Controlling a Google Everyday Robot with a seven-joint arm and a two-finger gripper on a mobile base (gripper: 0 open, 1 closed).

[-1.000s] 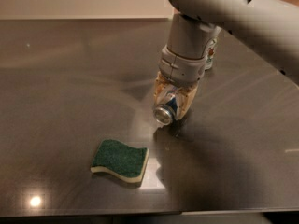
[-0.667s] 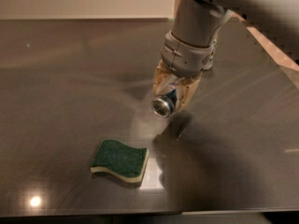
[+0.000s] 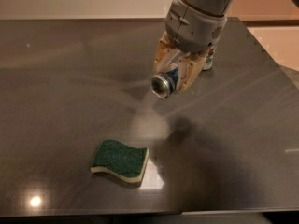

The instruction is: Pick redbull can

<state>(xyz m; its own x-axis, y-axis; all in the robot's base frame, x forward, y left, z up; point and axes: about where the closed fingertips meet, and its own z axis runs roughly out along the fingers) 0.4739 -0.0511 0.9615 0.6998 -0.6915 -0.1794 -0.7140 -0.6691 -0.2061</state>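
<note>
The redbull can (image 3: 162, 85) is in the grasp. It sits tipped over on its side between the fingers, its round silver end facing the camera and a strip of blue showing just behind that end. It is up off the table (image 3: 65, 87), toward the middle right of the surface, and its dark shadow (image 3: 183, 126) lies on the tabletop below, apart from the can itself.

The gripper (image 3: 173, 80) is clenched on the can, with the pale tan fingers (image 3: 188, 74) pressed against either side of the body and pointing down and toward the camera. Above them the bulky grey wrist (image 3: 196, 22) of the arm comes in from the top right of the view.

Just behind the gripper, a white-and-green can (image 3: 209, 59) stands upright on the table, mostly hidden by the wrist.

Down in the foreground, well apart from the gripper, a sponge (image 3: 120, 160) lies flat, green scouring side up with a pale yellow edge along its front. The table is dark, grey and glossy, and a small bright glint (image 3: 35, 201) shows near its front left corner.
</note>
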